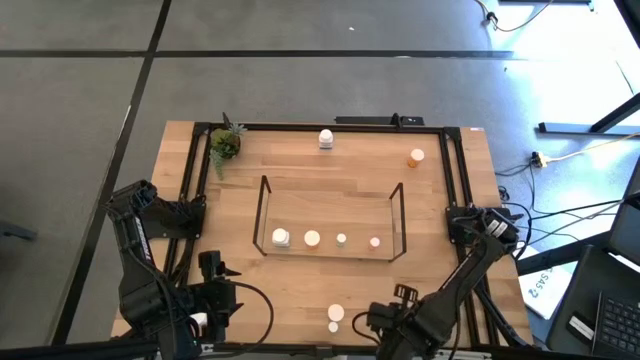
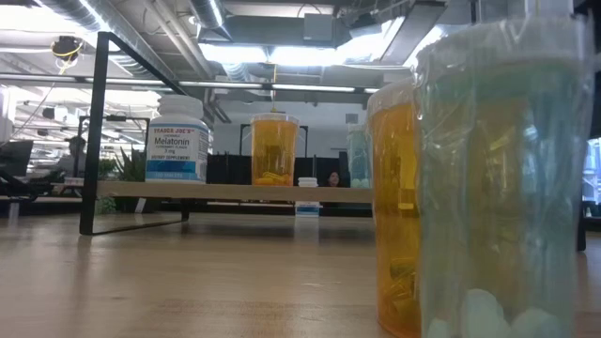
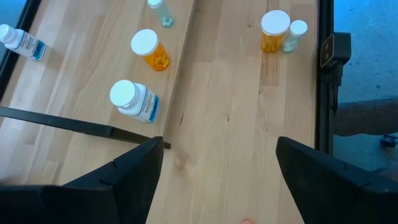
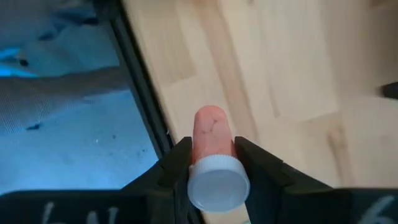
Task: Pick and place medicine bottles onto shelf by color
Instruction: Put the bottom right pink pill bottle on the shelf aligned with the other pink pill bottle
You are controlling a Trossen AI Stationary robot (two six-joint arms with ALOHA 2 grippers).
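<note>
The wire shelf stands mid-table and carries a white bottle, an orange one, a small one and a pink one. An orange bottle and a small teal bottle stand on the table near the front edge. A white bottle and an orange bottle stand at the far side. My right gripper, at the near right, is shut on a pink bottle. My left gripper is open and empty at the near left. My right gripper pinches the pink bottle between its two fingers, just behind the white cap. The bottle lies along the fingers, cap toward the wrist and pink body pointing away. The view shows it beside the table's black edge frame.
A green potted plant stands at the far left corner. A black frame edges the table. The shelf's wire end frame crosses in front of my left gripper. Bare wood lies between the shelf and the near edge.
</note>
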